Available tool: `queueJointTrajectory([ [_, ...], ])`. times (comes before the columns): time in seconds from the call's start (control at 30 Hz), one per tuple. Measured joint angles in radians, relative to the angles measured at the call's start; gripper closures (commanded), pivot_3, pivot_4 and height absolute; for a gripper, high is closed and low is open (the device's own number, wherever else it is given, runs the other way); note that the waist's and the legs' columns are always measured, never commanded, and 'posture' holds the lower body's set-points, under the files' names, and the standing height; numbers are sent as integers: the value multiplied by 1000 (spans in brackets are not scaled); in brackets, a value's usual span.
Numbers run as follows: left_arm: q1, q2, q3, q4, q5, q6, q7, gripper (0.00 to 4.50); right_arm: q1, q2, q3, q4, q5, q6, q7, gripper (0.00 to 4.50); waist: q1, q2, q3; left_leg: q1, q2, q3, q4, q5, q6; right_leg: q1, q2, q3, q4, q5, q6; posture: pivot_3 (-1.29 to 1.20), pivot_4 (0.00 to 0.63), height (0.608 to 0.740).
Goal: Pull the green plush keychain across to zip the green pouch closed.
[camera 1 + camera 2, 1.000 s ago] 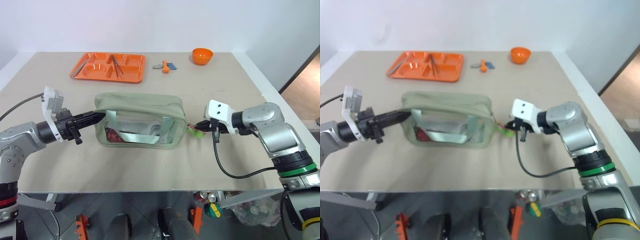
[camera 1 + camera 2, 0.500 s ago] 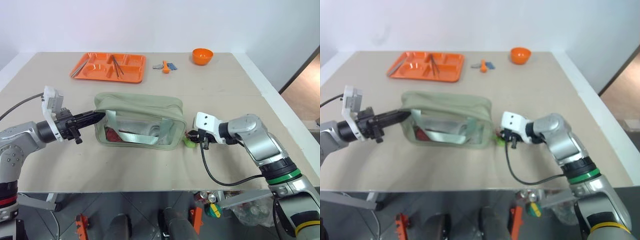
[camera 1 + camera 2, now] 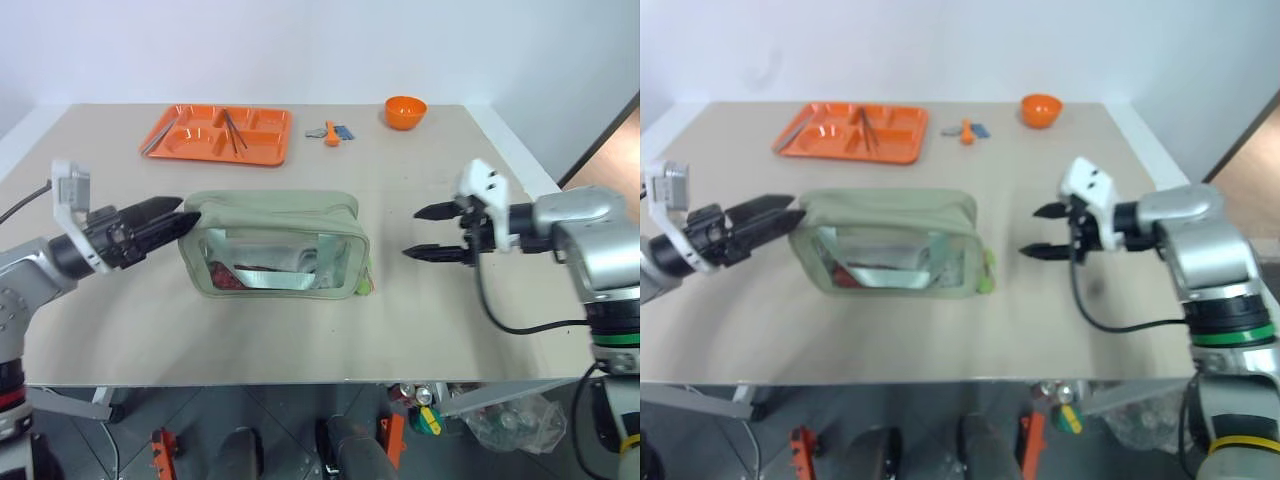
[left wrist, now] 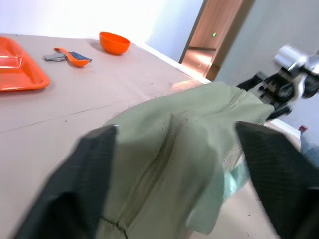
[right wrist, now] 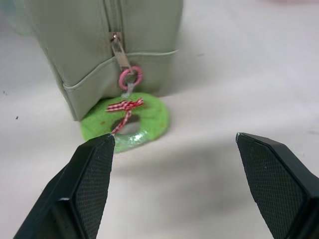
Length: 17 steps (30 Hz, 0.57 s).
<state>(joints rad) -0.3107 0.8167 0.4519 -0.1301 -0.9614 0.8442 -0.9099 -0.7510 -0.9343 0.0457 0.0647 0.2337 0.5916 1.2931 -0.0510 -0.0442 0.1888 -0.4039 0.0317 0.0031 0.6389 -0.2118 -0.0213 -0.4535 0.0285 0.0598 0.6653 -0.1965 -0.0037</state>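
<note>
1. Tabletop (image 3: 440, 330): beige; we see every item below resting on it.
2. Green pouch (image 3: 275, 240): sits near the middle, its top zipper run to the end facing the right claw.
3. Orange tray (image 3: 215, 135): at the far edge, utensils in its compartments.
4. Left claw (image 3: 165, 218): we find it spread wide, empty, at the pouch's near end; we cannot tell whether it touches.
5. Right claw (image 3: 432, 232): fingers wide apart, holding nothing, well clear of the pouch.
6. Orange bowl (image 3: 405, 111): far edge.
7. Green plush keychain (image 5: 127, 122): lies flat against the pouch's end, hanging from the zipper pull.
</note>
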Motion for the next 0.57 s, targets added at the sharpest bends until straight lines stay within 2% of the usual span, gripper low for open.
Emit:
queueJointTrajectory([
  [0.1,126,50,59,-55,0,2,-33,24,30,-51,-55,-38,64,32,38,448,-1,0,0,0,1,0,-1,0,0,0,0,-1,0,-1,-2,0,150,740],
  [0.23,232,68,169,-69,9,-16,-43,24,83,-72,-131,-142,175,117,49,448,2,0,0,2,1,-1,-1,0,0,0,1,-2,1,-2,-4,0,150,740],
  [0.43,286,65,271,-47,-2,-17,-24,24,147,-68,-262,-253,305,241,-39,448,3,0,0,2,0,0,1,0,0,1,-1,-1,0,-4,-6,0,150,740],
  [0.57,281,31,269,-34,-2,-22,-6,24,179,-53,-283,-280,346,272,-103,448,3,0,0,1,0,1,2,0,0,2,-1,-1,0,-3,-6,0,150,740],
])
